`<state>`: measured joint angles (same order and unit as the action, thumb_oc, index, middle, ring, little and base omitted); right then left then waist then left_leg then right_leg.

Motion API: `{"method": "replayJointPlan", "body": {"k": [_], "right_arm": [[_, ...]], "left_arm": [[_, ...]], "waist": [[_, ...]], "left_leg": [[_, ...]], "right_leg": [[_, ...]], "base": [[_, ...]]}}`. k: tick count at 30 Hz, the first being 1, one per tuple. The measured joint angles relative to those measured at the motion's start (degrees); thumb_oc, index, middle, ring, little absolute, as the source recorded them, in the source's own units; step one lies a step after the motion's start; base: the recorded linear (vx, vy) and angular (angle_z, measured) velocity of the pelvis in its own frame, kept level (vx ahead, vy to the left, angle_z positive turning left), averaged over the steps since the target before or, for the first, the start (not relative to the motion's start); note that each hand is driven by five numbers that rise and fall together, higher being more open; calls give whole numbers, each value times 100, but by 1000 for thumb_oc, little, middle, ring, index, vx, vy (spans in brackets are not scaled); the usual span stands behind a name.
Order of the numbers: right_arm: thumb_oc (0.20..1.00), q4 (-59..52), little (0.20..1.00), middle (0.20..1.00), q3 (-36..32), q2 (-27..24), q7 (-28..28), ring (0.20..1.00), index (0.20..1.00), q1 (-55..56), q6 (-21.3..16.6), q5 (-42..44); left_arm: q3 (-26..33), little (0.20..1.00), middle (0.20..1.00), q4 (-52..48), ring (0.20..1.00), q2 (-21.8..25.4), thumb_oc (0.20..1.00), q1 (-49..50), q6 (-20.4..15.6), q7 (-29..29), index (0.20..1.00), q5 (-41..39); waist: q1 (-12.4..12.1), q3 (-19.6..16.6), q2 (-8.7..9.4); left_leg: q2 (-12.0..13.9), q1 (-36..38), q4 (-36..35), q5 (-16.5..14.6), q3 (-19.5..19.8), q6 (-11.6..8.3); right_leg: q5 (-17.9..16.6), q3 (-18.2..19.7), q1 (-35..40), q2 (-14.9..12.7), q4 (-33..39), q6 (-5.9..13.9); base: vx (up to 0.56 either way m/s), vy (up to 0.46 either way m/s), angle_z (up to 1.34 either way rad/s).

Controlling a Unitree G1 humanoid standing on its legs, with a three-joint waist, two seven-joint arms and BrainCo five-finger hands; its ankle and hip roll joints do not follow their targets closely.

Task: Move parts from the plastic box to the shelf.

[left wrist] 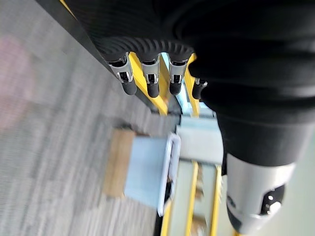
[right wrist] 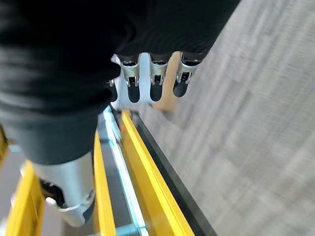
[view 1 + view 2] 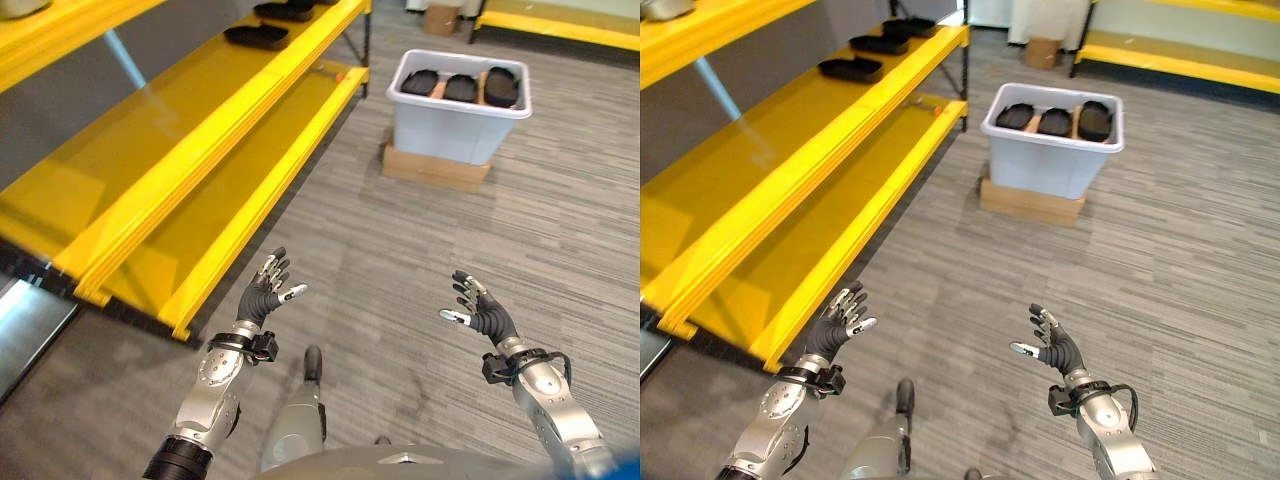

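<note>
Hands first: my left hand (image 3: 264,295) and right hand (image 3: 476,312) are both raised in front of me, palms facing in, fingers spread loose and holding nothing. Each wrist view shows the fingers (image 1: 150,81) hanging straight with floor, shelving and the plastic box beyond them.

Out past the hands, the parts (image 3: 461,86) I'm after sit well away in the plastic box (image 3: 455,126), a pale tub resting on a flat cardboard carton (image 3: 432,170) on the carpeted floor (image 3: 520,240). I count three dark oval pieces lying side by side inside it, near the top. I judge them to be moulded trays, stiff and light, likely smooth enough to slip, so I'd pinch one at its rim or along a long edge, thumb on one face and fingers on the other.

On my left runs the shelf (image 3: 200,150), yellow, three tiers. Similar dark pieces (image 3: 258,36) already lie at its far end on the middle tier, so there's plenty of bare board nearer me.

Nothing lies between me and the box. What I'd watch is the shelf's lower front edge, just beside my left hand, and the tub wall when reaching in.
</note>
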<state>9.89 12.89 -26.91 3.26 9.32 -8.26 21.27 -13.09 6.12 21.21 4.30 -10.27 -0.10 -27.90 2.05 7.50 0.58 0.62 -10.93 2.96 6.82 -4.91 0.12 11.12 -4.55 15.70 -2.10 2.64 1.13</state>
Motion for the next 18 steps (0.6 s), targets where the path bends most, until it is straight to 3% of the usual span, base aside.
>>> {"method": "replayJointPlan", "body": {"k": [1,2,3,4,5,6,7,8,9,10,11,13,14,15,17,18], "right_arm": [[1000,-56,1000,1000,65,12,27,1000,1000,-2,15,-1],[1000,-185,1000,1000,123,173,82,1000,1000,48,36,0],[1000,-281,1000,1000,154,256,115,1000,1000,118,38,-1],[1000,-280,1000,1000,165,323,109,1000,1000,73,40,-1],[1000,-287,1000,1000,243,357,125,1000,1000,-71,67,0],[1000,-414,1000,1000,318,355,140,1000,1000,9,66,2],[1000,-398,1000,1000,340,392,142,1000,1000,34,66,3],[1000,-394,1000,1000,335,433,143,1000,1000,41,67,3],[1000,-429,1000,1000,353,335,169,1000,1000,39,71,5],[1000,-430,1000,1000,348,306,170,1000,1000,55,78,6],[1000,-435,1000,1000,309,307,188,1000,1000,64,96,32],[1000,-413,1000,1000,315,338,188,1000,1000,40,104,47],[1000,-417,1000,1000,312,339,202,1000,1000,32,104,48],[1000,-408,1000,1000,319,338,201,1000,1000,30,104,47],[1000,-423,1000,1000,334,337,225,1000,1000,-10,103,43],[1000,-421,1000,1000,335,341,228,1000,1000,-8,103,44]], "left_arm": [[-2,1000,1000,-77,1000,16,1000,-42,1,0,1000,5],[-18,1000,1000,-141,1000,41,1000,-61,-3,-1,1000,36],[-20,1000,1000,-170,1000,98,1000,-220,-11,12,1000,36],[-31,1000,1000,-174,1000,138,1000,-270,-2,32,1000,40],[-45,1000,1000,-174,1000,216,1000,-271,14,49,1000,48],[-76,1000,1000,-230,1000,326,1000,-238,9,45,1000,66],[-2,1000,1000,-259,1000,352,1000,-194,-13,44,1000,130],[24,1000,1000,-254,1000,363,1000,-175,-14,49,1000,165],[17,1000,1000,-258,1000,404,1000,-37,17,44,1000,255],[20,1000,1000,-258,1000,403,1000,-39,15,45,1000,262],[28,1000,1000,-246,1000,407,1000,10,13,46,1000,259],[33,1000,1000,-153,1000,399,1000,-11,11,41,1000,260],[28,1000,1000,-112,1000,391,1000,-16,33,40,1000,260],[24,1000,1000,-111,1000,383,1000,-16,50,33,1000,260],[39,1000,1000,-115,1000,367,1000,-12,47,19,1000,261],[36,1000,1000,-116,1000,353,1000,-9,47,15,1000,260]], "waist": [[34,4,73],[23,-15,56],[-8,-25,126],[7,-12,124],[18,110,-53],[128,106,-145],[96,166,-170],[79,167,-166],[143,206,-348],[216,226,-374],[164,230,-405],[186,228,-371],[181,236,-345],[198,246,-320],[324,172,-210],[323,145,-163]], "left_leg": [[-125,105,-98,-68,-118,99],[-271,451,-304,-28,-248,390],[-495,604,-383,-182,-220,523],[-556,654,-384,-373,-255,624],[-542,842,-442,-418,-317,678],[-631,1155,-503,-488,-382,762],[-659,1208,-425,-695,-408,842],[-665,1214,-373,-780,-449,859],[-683,1429,-479,-871,-572,755],[-694,1521,-515,-905,-562,738],[-697,1615,-674,-860,-709,668],[-701,1656,-675,-1035,-744,466],[-702,1775,-682,-1022,-823,523],[-699,1904,-685,-1037,-830,498],[-630,2274,-692,-1220,-883,208],[-597,2391,-700,-1298,-879,101]], "right_leg": [[57,37,-78,-175,-233,53],[246,50,-427,-430,-1159,240],[320,46,-627,-605,-1385,301],[242,88,-897,-640,-1841,390],[34,206,-1859,-709,-3879,606],[-6,206,-2647,-843,-4943,753],[-76,190,-2869,-888,-4976,766],[-138,155,-3015,-923,-4967,759],[-210,-295,-3677,-1051,-4626,554],[-237,-370,-3807,-1045,-4428,552],[-316,-1029,-3839,-1178,-3312,521],[-702,-1544,-3759,-1225,-2006,625],[-1031,-1748,-3581,-1184,-1075,692],[-1255,-1744,-3537,-1188,-825,638],[-1626,-1660,-3282,-1193,-546,666],[-1630,-1663,-3152,-1178,-535,670]], "base": [[177,112,-48],[326,280,-32],[358,326,-23],[271,277,-5],[192,223,8],[160,171,-2],[223,190,10],[321,-9,-33],[274,-17,-21],[461,-146,-43],[210,-120,-33],[253,-134,-33],[213,-170,-16],[228,-180,-6],[373,-199,18],[471,-268,15]]}}
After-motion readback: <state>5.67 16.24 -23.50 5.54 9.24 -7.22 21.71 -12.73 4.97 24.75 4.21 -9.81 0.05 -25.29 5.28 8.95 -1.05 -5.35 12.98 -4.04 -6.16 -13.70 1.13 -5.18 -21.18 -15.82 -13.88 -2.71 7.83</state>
